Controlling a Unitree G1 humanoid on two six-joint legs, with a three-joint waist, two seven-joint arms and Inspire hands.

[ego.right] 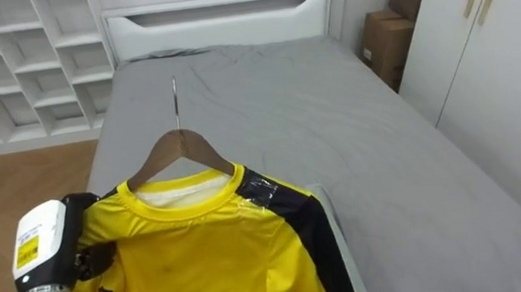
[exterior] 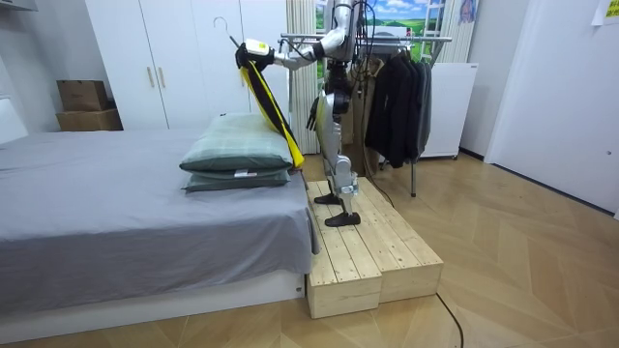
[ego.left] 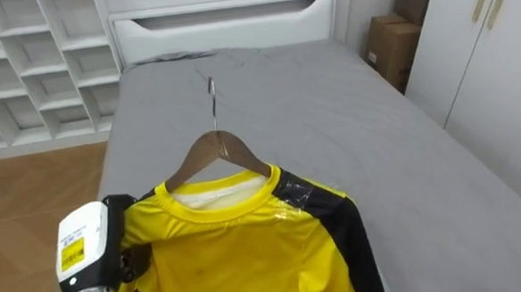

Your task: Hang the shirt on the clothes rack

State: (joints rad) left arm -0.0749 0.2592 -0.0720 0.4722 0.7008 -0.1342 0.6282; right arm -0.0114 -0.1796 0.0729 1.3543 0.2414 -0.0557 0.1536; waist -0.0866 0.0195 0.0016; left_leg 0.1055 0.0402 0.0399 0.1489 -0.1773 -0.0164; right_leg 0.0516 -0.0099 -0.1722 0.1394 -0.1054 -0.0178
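A yellow shirt with black sleeves hangs on a wooden hanger, whose metal hook points up. My left hand is shut on the shirt's shoulder at the hanger's end and holds it in the air over the foot of the grey bed. In the room view the shirt dangles from that raised hand above the pillows. My right hand is low in front of my body. I stand on a wooden platform, facing the bed.
Behind me stands a clothes rack with dark garments. Two stacked pillows lie on the bed's near end. White shelves, a wardrobe and cardboard boxes surround the bed.
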